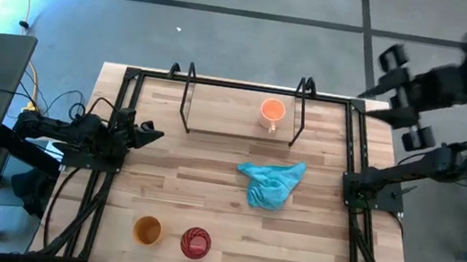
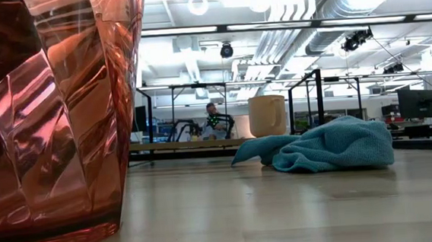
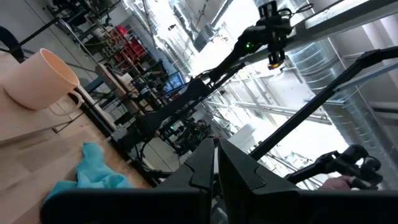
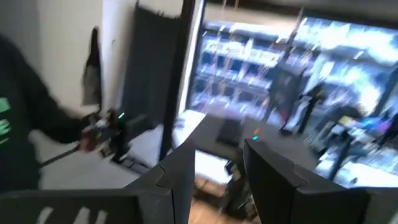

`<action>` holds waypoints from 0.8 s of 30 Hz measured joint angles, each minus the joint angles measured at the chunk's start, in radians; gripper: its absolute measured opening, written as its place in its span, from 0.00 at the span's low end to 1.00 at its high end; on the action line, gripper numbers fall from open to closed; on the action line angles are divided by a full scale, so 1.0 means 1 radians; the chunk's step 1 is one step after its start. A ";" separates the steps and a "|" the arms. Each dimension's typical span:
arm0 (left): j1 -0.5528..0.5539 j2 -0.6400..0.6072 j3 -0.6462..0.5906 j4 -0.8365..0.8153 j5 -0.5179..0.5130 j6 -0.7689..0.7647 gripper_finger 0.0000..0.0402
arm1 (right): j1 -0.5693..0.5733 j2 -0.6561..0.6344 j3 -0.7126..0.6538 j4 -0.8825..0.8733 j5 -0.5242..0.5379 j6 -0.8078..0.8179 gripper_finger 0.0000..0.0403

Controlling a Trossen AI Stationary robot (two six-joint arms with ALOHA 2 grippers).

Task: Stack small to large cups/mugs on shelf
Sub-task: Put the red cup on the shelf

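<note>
Nearest the counter's (image 1: 308, 249) front edge, the red ribbed cup (image 1: 195, 243) and the yellow-orange cup (image 1: 147, 229) stand side by side, just apart. Mid-counter lies the crumpled turquoise cloth (image 1: 272, 183). Behind it, the light orange mug (image 1: 272, 112) stands upright on the shelf (image 1: 218, 111), handle toward the cloth. My left gripper (image 1: 148, 132) hovers at the counter's left edge, fingers pressed together, empty. My right gripper (image 4: 217, 163) is raised off to the right, fingers seemingly a little apart, holding nothing.
</note>
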 joint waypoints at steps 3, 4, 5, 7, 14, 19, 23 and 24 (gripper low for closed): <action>0.000 0.000 0.000 0.000 0.000 0.000 0.03 | 0.044 -0.002 -0.059 -0.019 0.001 -0.010 0.32; 0.000 0.000 0.000 0.000 -0.001 0.000 0.03 | 0.056 -0.006 -0.089 -0.020 0.005 -0.021 0.32; 0.000 0.000 0.000 0.000 -0.001 0.000 0.03 | 0.065 -0.016 -0.120 -0.019 0.018 -0.034 0.32; 0.000 0.000 0.000 -0.001 -0.002 0.000 0.03 | 0.067 -0.042 -0.190 -0.007 0.050 -0.044 0.32; 0.000 0.000 0.000 -0.001 -0.002 0.000 0.03 | 0.064 -0.193 -0.522 0.310 0.069 -0.016 0.32; 0.000 0.000 0.000 -0.001 -0.003 0.000 0.03 | 0.064 -0.321 -0.777 0.570 0.080 0.059 0.32; 0.000 0.000 0.000 -0.001 0.044 0.000 0.03 | 0.064 -0.400 -0.966 0.717 0.155 0.140 0.32; 0.000 0.002 0.000 0.000 0.081 0.000 0.03 | 0.064 -0.416 -1.011 0.758 0.164 0.165 0.32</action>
